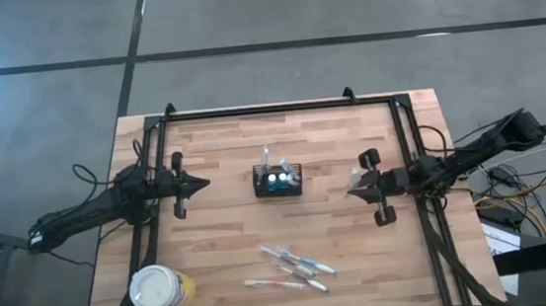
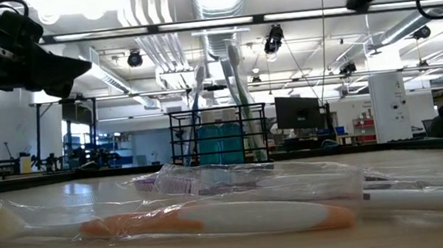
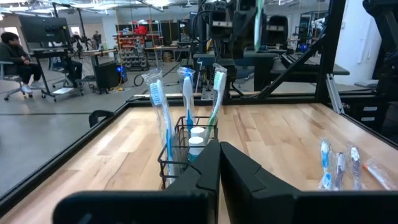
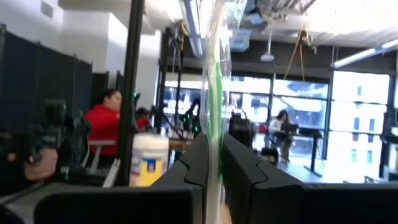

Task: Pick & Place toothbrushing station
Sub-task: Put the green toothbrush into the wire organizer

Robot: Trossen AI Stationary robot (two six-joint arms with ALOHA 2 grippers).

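Observation:
The toothbrushing station (image 1: 277,180), a small black wire caddy, stands at the table's middle with three toothbrushes (image 3: 186,99) upright in it. It also shows in the low view as the caddy (image 2: 221,136). My left gripper (image 1: 196,184) is shut and empty, left of the caddy and pointing at it. My right gripper (image 1: 353,188) hovers right of the caddy, shut on a green toothbrush (image 4: 215,81) in a clear wrapper. Several wrapped toothbrushes (image 1: 291,268) lie flat near the table's front edge. My right gripper pinches the wrapped green toothbrush (image 4: 214,134) between its two fingers, wrapper and all. The fingers come from the table's right side, about level and tipped slightly up. The brush rises above the fingertips, clear of the table; which end is held I cannot tell.
A round yellow-labelled tub with a white lid (image 1: 156,287) stands at the front left corner. A black frame (image 1: 279,108) runs along the table's far edge and both sides. Bare wood lies between each gripper and the caddy.

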